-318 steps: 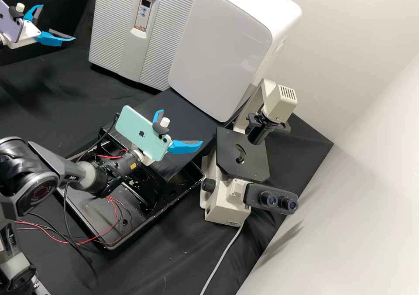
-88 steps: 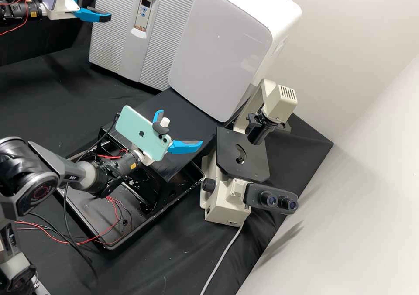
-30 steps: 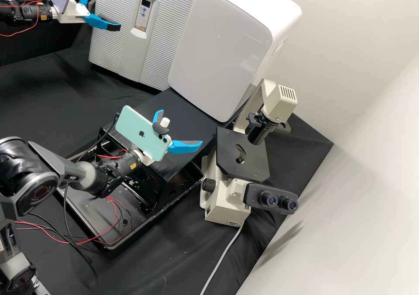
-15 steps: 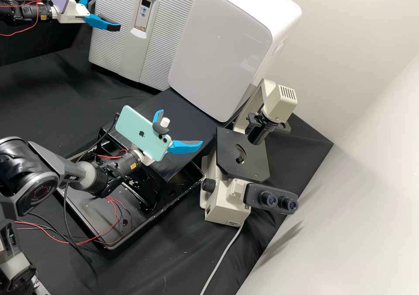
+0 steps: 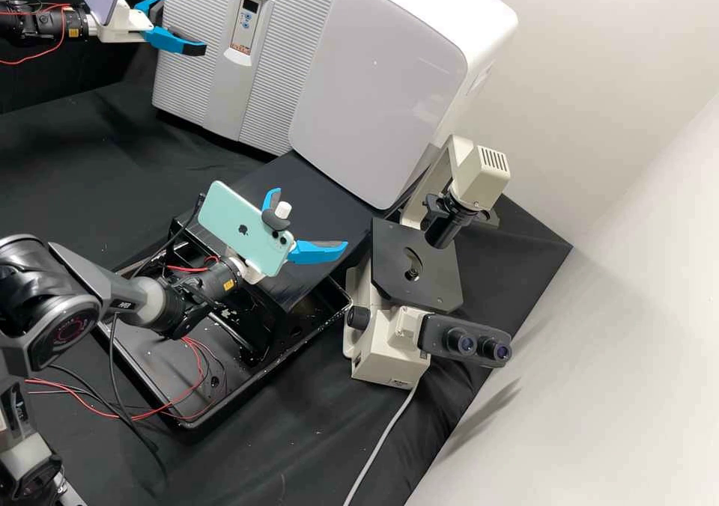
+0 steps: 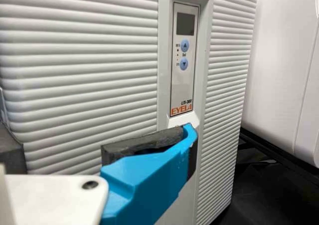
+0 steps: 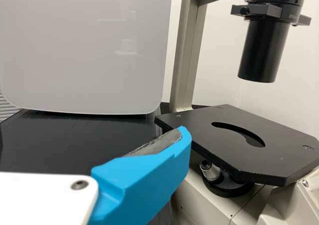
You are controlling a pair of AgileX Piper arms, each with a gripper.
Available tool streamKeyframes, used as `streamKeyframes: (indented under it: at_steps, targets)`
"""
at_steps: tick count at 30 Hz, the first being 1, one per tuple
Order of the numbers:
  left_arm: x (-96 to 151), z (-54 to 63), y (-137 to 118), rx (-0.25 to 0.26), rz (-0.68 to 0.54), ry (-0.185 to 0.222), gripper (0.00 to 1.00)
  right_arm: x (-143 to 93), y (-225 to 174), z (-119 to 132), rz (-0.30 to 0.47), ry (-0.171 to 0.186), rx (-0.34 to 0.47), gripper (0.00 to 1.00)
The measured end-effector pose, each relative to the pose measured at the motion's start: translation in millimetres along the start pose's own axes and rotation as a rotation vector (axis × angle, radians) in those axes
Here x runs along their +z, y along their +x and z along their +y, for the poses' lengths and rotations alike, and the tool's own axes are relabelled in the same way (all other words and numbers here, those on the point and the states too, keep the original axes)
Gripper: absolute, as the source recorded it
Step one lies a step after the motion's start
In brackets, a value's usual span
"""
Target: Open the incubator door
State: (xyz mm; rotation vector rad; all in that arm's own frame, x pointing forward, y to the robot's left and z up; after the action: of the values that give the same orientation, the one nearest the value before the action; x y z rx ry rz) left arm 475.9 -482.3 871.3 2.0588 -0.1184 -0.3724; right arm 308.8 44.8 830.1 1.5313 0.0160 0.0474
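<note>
Jaws parted, left gripper, ribbed pale incubator, closed

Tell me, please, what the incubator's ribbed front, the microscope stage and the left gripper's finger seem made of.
The ribbed front looks like satin grey plastic, given its soft-edged ribs, though painted metal is possible. The microscope stage seems black-coated metal: a thin, crisp plate with inset screws. The finger appears plastic, evenly blue with a low sheen.
</note>
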Motion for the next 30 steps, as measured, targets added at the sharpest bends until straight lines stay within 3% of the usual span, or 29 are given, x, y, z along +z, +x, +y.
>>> streamKeyframes:
  at_steps: [18,30]
  targets:
    - [1.7,-0.2,-3.6,-0.004,0.001,-0.004,0.0,0.0,0.0,0.0,0.0,0.0,0.0,1.0]
    - [0.5,-0.6,-5.6,0.016,0.018,-0.051,0.0,0.0,0.0,0.0,0.0,0.0,0.0,1.0]
